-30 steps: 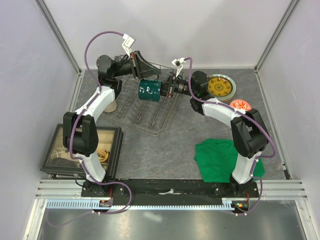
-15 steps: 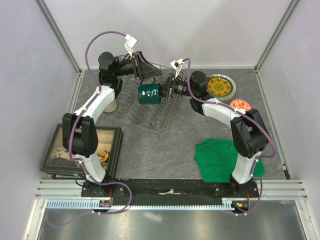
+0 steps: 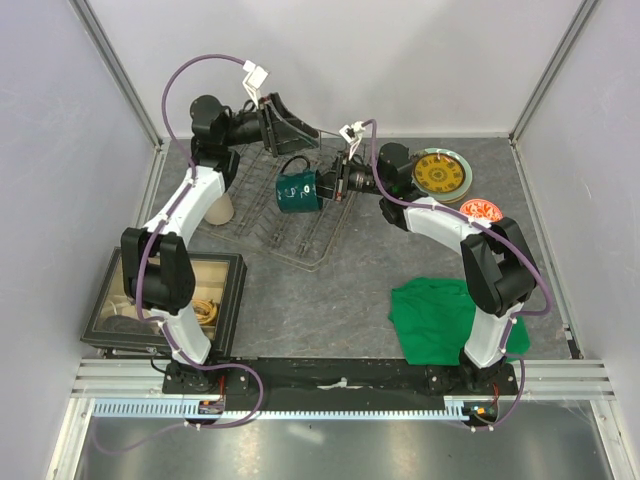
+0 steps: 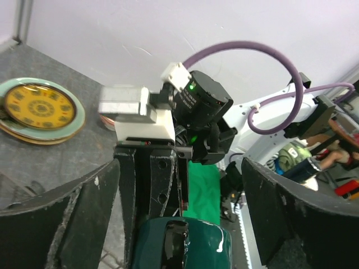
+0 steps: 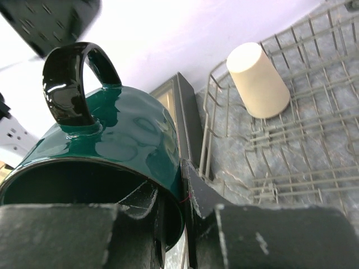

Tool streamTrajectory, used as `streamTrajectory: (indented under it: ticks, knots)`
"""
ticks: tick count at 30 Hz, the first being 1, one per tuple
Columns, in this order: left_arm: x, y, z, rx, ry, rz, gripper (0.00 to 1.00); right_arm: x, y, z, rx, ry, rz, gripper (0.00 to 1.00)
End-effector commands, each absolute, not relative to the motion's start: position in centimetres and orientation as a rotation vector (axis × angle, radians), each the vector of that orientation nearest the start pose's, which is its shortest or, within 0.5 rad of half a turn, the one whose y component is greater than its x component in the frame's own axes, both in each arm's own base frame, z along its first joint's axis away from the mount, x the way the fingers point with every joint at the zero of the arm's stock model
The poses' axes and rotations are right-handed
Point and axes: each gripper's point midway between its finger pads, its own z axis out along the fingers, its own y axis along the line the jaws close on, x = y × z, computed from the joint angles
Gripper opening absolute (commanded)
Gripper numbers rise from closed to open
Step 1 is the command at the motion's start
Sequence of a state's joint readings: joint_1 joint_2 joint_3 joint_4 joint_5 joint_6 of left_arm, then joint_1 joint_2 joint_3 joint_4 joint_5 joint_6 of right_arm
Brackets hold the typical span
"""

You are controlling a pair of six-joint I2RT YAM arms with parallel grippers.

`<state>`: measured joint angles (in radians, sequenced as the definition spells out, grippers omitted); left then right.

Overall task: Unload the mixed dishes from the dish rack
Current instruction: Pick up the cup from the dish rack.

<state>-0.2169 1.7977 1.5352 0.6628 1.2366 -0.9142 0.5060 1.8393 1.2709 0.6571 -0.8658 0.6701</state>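
Grey worktop (image 3: 330,300) carries dish rack (image 3: 290,225) far-centre, beige cup (image 3: 222,208) in its left part, black-framed tray (image 3: 180,256) near-left. Right side: green cloth (image 3: 440,320) near; plate stack (image 3: 441,172) topped by yellow-patterned plate (image 3: 441,172), and red-and-white bowl (image 3: 481,210), far.

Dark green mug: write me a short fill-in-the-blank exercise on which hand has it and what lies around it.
1. The right hand is shut on the ___ of the dark green mug.
2. The left hand is ___, not shut, its fingers clear of the mug.
3. The yellow-patterned plate tops a stack at the far ___ corner of the table.
4. The crumpled cloth on the table is ___.
Missing words: rim; open; right; green.
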Motion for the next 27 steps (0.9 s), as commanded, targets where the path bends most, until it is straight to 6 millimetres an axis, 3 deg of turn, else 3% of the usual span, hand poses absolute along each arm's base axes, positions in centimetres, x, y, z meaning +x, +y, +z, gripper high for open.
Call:
streamTrajectory:
  ticks: [1, 6, 11, 19, 27]
  knots:
    - [38.7, -25.3, 41.1, 0.824, 1.412, -1.48, 0.98, 36.1, 36.5, 30.3, -0.705, 1.504, 1.465, 0.0]
    - [40.3, -24.2, 40.9, 0.791, 1.447, -1.405, 0.99, 37.1, 35.2, 29.5, -0.709, 1.563, 1.348, 0.0]
    - [42.8, -22.1, 39.0, 0.742, 1.535, -1.253, 0.99, 39.3, 32.2, 29.2, -0.681, 1.638, 1.168, 0.0]
    - [45.1, -19.4, 36.1, 0.753, 1.634, -0.992, 0.99, 42.4, 24.3, 29.0, -0.566, 1.79, 0.854, 0.0]
    - [45.4, -17.3, 31.5, 0.789, 1.78, -0.838, 0.99, 42.6, 16.2, 26.8, -0.499, 2.043, 0.516, 0.0]
